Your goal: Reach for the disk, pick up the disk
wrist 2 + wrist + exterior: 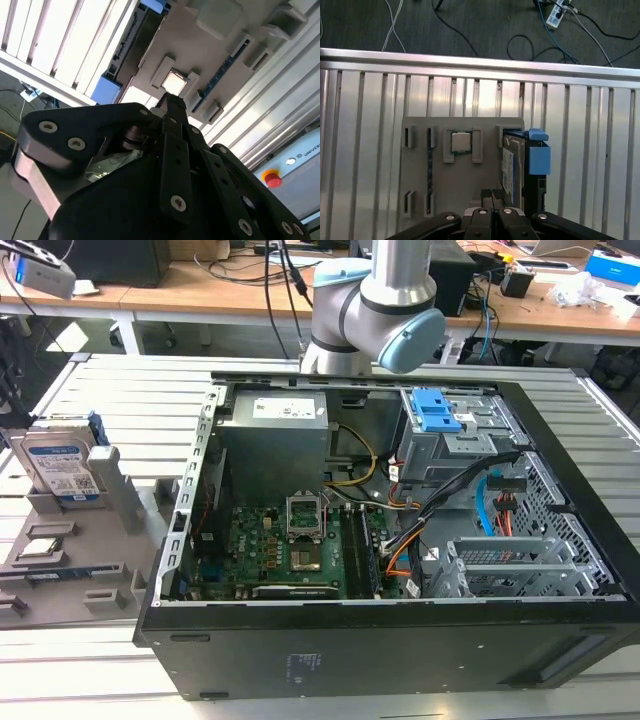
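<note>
The disk (58, 466) stands on edge in a slot of a grey holder tray (90, 560) at the exterior view's left, its blue-and-white label facing forward. In the first wrist view the disk (512, 170) is seen from above with its blue side frame (539, 160). My gripper (492, 194) hangs well above the tray, near the disk's end, with its black fingers together and nothing between them. In the second wrist view the gripper (173, 103) points at the tray, and the disk's edge (127, 45) runs between two blue frame pieces.
An open black computer case (560, 440) takes up the middle of the slatted table, with a grey power-supply box (275, 430) and a blue clip (437, 410) inside. A processor chip (461, 141) sits in the tray beside the disk. A red button (271, 178) lies at the table's edge.
</note>
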